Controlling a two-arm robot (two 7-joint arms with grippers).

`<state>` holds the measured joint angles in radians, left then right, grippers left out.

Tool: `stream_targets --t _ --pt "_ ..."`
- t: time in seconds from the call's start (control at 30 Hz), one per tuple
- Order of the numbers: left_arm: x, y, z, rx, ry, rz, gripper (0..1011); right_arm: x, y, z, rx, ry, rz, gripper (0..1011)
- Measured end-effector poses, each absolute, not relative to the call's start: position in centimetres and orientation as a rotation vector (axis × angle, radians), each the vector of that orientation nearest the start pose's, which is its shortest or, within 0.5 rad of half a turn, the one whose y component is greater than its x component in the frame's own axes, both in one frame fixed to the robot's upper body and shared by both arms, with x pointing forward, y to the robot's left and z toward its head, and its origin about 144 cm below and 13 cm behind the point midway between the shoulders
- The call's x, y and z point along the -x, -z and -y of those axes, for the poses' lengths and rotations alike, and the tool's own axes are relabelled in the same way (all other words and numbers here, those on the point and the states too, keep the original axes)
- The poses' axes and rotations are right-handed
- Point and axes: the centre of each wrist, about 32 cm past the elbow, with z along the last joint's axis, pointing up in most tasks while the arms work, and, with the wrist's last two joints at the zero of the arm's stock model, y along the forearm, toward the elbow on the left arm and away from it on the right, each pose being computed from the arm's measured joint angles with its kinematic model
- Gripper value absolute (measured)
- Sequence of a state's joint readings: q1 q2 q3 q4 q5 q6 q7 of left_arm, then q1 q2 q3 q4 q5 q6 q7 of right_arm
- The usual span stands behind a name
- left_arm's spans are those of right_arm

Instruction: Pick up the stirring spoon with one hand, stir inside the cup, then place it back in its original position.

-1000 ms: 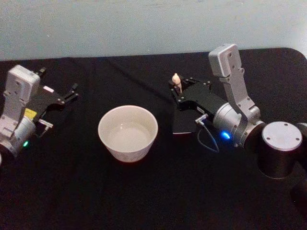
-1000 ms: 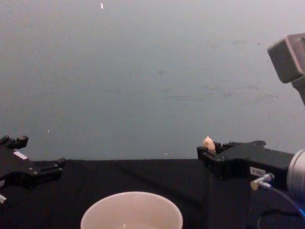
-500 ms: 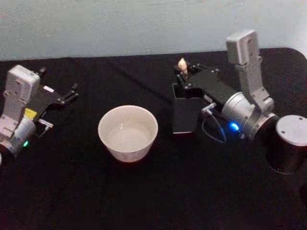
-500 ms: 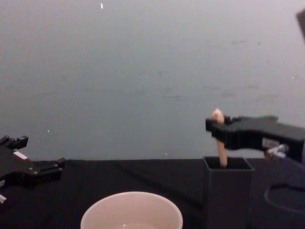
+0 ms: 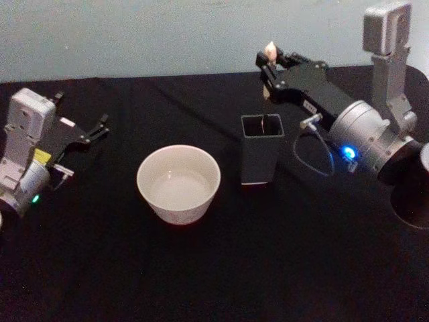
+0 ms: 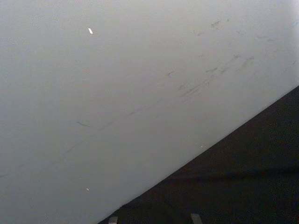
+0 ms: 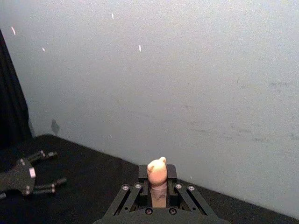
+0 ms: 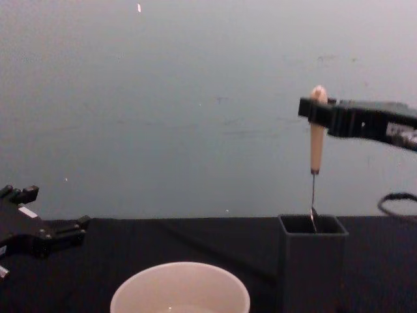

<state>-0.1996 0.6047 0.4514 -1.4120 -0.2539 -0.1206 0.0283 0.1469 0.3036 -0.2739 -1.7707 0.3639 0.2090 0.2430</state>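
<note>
My right gripper (image 8: 317,111) is shut on the beige handle of the stirring spoon (image 8: 316,147), just under its bear-head knob (image 7: 157,169). The spoon hangs upright, its thin metal shaft reaching down so the tip sits just inside the mouth of the dark grey square holder (image 5: 260,154). The same gripper (image 5: 271,62) is high above the holder in the head view. The wide cream cup (image 5: 179,183) stands to the holder's left on the black table. My left gripper (image 5: 94,131) is parked open at the far left, also seen as the left gripper (image 8: 62,231) low in the chest view.
A black cloth (image 5: 214,268) covers the table, backed by a pale wall (image 8: 195,98). A cable loop (image 5: 312,157) hangs from the right arm near the holder. The cup's rim (image 8: 180,287) sits at the bottom of the chest view.
The right gripper has risen steadily with the spoon, drawing it up out of the holder until only the wire tip is at the opening. The left arm has stayed still.
</note>
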Motion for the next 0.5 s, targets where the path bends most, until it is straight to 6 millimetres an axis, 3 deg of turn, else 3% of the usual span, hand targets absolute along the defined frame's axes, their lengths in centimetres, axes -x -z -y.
stream_targets --t 0.5 --pt "-48.9 -114.0 -31.0 -0.304 -1.248 0.285 1001 -48.1 -125.5 20.6 -0.159 0.950 0.005 223"
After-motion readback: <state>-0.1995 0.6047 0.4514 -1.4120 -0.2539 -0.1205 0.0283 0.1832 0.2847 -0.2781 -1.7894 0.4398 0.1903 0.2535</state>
